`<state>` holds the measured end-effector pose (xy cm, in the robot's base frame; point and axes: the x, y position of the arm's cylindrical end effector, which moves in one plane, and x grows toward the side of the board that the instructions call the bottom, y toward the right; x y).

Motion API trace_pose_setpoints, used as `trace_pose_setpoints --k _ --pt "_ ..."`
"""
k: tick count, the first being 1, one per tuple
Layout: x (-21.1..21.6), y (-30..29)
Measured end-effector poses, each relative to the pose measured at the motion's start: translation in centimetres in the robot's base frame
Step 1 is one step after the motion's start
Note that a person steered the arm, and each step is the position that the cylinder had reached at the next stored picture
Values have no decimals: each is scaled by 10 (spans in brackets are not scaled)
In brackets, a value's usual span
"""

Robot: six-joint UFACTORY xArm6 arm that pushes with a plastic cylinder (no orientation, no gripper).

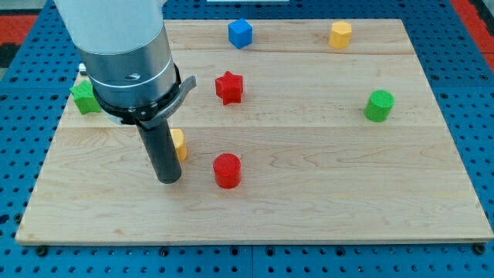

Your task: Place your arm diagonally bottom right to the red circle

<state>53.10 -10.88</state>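
Red circle (227, 170) sits just right of my tip (169, 181); a straight sweep would knock it. There is no pincer to report, only a rod; a yellow block (179, 144) hides just behind it.

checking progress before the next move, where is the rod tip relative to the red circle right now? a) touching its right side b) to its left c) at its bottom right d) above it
b: my tip stands to the view's left of the red circle, with a gap between them, so it is not at the circle's bottom right.
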Motion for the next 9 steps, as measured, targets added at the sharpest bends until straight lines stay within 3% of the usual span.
trace_pose_setpoints --k 4,5,8,9 --pt "5 2" --pt "41 3" --pt "29 -5" --pt "57 43"
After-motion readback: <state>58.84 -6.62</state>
